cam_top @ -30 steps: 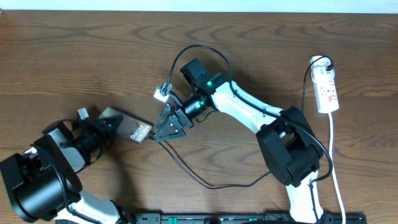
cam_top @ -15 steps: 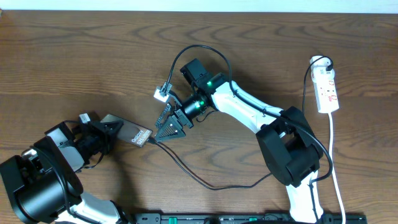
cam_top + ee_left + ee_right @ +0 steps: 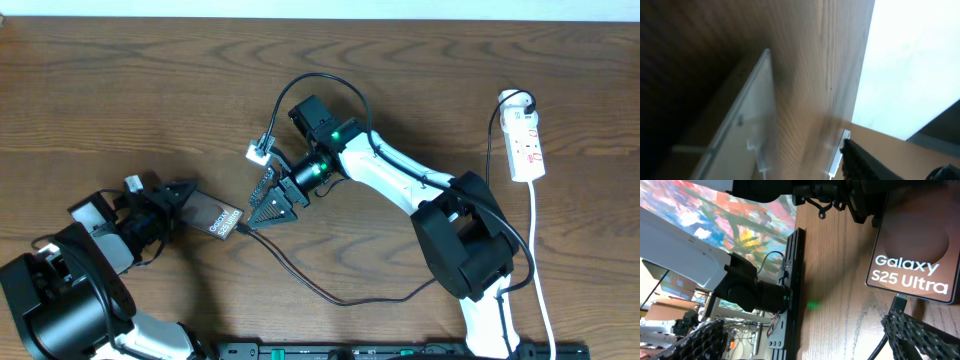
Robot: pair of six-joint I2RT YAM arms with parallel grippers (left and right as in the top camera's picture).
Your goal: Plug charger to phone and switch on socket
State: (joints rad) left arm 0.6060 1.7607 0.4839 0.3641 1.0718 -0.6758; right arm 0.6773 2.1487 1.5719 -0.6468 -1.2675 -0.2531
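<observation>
Phone (image 3: 212,214): one; lies flat on the table (image 3: 120,90), screen up, left of centre and between the two hands.
Phone, long axis: slightly diagonal, from the robot's far left to its near right.
Phone, heading: the end with the white label (image 3: 910,275) points right, towards the right hand (the lettering reads "Galaxy S25 Ultra" in the right wrist view).
Charger (image 3: 335,297): one thin black cable; its tip meets the edge of the phone's label end. It cannot be told whether the tip is fully seated.
Charger, run: from the phone it curves towards the robot, then sweeps right under the right arm.
Socket (image 3: 527,145): one white strip at the far right of the table, well apart from the phone. Its long axis runs straight away from the robot, and small red marks (image 3: 531,153) show on its face.
Socket, contents: one black plug (image 3: 522,100) seated at its far end.
White cord (image 3: 542,270): one; trails from the socket's near end towards the robot.
Left hand (image 3: 172,205): at the phone's unlabelled end; it cannot be told whether the fingers grip or stand clear (its wrist view is blurred).
Right hand (image 3: 262,203): fingers spread wide, empty, just beside the phone's label end.
</observation>
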